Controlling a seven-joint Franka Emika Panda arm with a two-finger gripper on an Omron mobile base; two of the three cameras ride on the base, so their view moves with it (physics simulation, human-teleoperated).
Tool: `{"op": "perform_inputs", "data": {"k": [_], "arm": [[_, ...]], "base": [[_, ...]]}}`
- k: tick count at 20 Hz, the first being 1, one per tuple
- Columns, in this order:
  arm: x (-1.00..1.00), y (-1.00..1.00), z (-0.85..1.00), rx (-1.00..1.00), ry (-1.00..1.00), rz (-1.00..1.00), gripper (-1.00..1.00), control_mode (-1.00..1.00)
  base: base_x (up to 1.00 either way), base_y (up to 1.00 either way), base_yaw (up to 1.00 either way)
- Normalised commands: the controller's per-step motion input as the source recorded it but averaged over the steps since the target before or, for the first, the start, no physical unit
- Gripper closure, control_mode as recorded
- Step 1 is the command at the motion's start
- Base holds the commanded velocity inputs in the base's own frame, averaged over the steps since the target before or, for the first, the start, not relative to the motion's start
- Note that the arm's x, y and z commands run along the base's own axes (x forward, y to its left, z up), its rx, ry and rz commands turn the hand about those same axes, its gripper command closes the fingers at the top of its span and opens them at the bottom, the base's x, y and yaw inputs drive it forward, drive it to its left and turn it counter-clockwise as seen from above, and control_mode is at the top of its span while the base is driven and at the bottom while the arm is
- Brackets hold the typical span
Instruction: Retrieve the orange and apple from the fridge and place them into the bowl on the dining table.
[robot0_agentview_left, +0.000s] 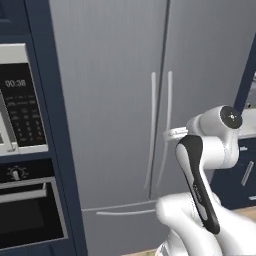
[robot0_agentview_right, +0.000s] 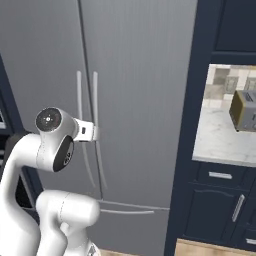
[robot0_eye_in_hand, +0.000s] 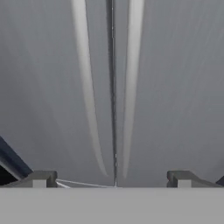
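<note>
**Steel fridge, both doors shut — fingers spread before the centre seam**

Item: the fridge (robot0_agentview_left: 120, 100), tall, grey brushed steel, double-door, with a drawer front below. Doors closed; orange and apple presumably inside, not visible.

Handling, as judged from where I stand: rigid, heavy, fixed in place. Only the doors swing, probably against a magnetic seal, so the first pull will likely resist and then give. Steel faces look smooth and offer nothing to grip.

Where to hold: two long, thin, curved handles flank the seam, the left handle (robot0_eye_in_hand: 87, 96) and the right handle (robot0_eye_in_hand: 131, 87). Each is a slim bar standing off the door, narrow enough to fit between the fingers. A hold near mid-height, or lower where the bar bows out, would seem to give the best leverage away from the hinge. The polished bar may slip under a sideways pull.

Position relative to the fingers: the fingers (robot0_eye_in_hand: 39, 179) are spread wide and hold nothing. The seam runs straight ahead, midway between the two tips; one handle lies ahead of each tip, slightly inboard. From the side, the hand (robot0_agentview_right: 89, 132) sits close in front of the handles; whether it touches them I cannot tell.

Adjacent: the black oven and microwave (robot0_agentview_left: 20, 105) beyond the left tip.
</note>
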Motion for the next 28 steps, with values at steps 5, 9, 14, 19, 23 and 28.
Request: {"op": "perform_inputs", "data": {"k": [5, 9, 14, 19, 23, 28], "arm": [[0.0, 0.0, 0.0, 0.0, 0.0, 0.0, -1.0, 1.0], [0.0, 0.0, 0.0, 0.0, 0.0, 0.0, -1.0, 1.0], [0.0, 0.0, 0.0, 0.0, 0.0, 0.0, -1.0, 1.0], [0.0, 0.0, 0.0, 0.0, 0.0, 0.0, -1.0, 1.0], [0.02, 0.0, 0.0, 0.0, -0.01, -0.01, -1.0, -1.0], [0.38, -0.27, 0.0, 0.0, -0.01, -0.08, -1.0, -1.0]], "base": [[-0.45, 0.18, 0.0], [-0.52, 0.22, 0.0], [-0.51, 0.34, 0.0], [-0.37, 0.45, -0.02], [-0.04, 0.16, -0.03], [0.0, 0.0, 0.0]]}}
